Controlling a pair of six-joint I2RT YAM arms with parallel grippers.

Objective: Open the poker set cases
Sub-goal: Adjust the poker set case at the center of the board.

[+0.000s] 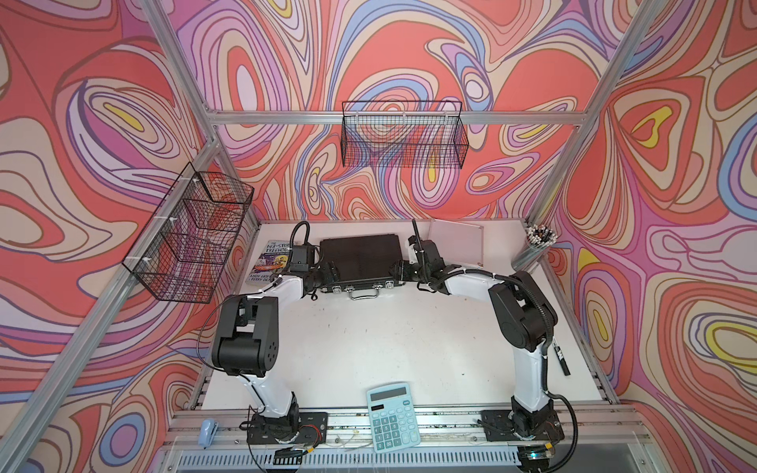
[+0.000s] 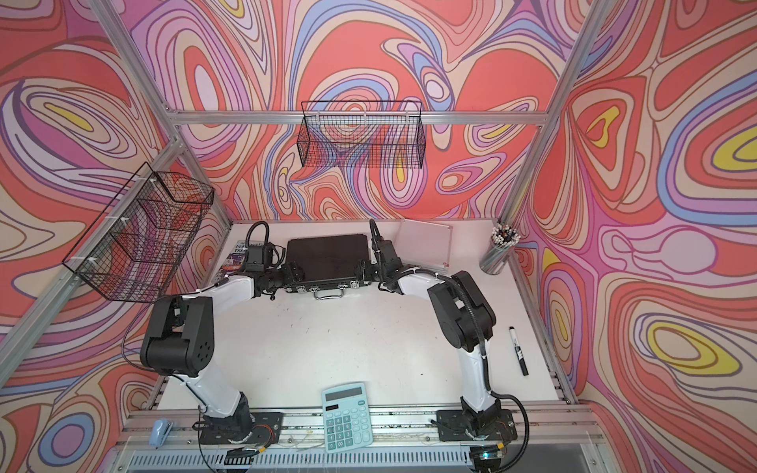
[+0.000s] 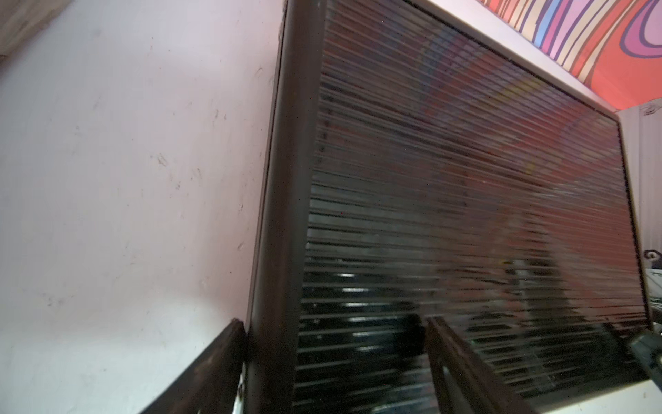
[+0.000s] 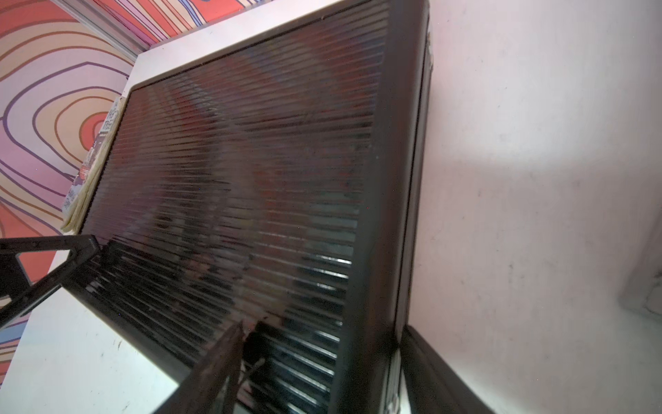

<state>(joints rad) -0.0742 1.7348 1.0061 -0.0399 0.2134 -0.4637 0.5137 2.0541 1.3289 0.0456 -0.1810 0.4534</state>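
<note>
**Both grippers gaping at black case's front corners, lid down**

left gripper (image 3: 333, 322): jaws wide apart, astride the left front corner of the large black ribbed-lid briefcase-style case (image 1: 360, 256). 1 finger (image 3: 209, 369) sits against the case's side wall, low by the white table (image 1: 368, 348); the other lies over the lid. Grips nothing. right gripper (image 4: 322, 328): same at the right front corner, jaws wide, 1 finger over lid, 1 beside side wall, grips nothing.

Black case lies flat at table's far centre, lid down, metal handle (image 1: 364, 294) + 2 silver latches (image 1: 336, 290) facing the robot. Smaller silver aluminium case (image 1: 456, 241) lies flat just beside it on the right, by the far edge.

Latches too small from above to say clasped or loose. Fingertips hidden under gripper bodies in both top views. Wrist views blurred: can't tell if lid-side fingers touch the lid. A corner of the silver case sits behind the right arm (image 1: 426, 258).
</note>
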